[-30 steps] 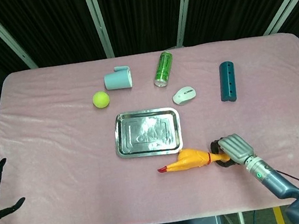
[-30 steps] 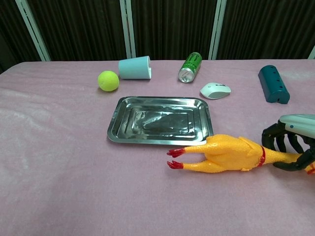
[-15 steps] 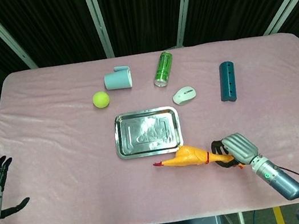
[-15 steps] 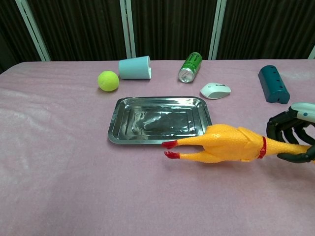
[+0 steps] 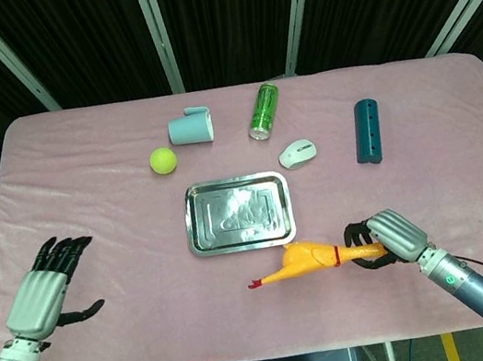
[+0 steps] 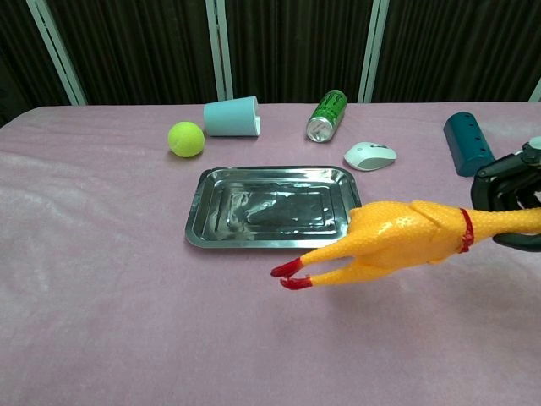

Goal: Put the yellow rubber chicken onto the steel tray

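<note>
left hand at near-left edge of pink tabletop, fingers spread, holding nothing | steel tray at centre, nothing in it | yellow rubber chicken lifted, just near-right of tray, feet drooping left | right hand grasping chicken's neck end

The yellow rubber chicken, red-footed with a red neck band, hangs tilted, feet lowest, apparently clear of the worktop. The shiny rectangular steel tray lies flat just beyond it.
</note>
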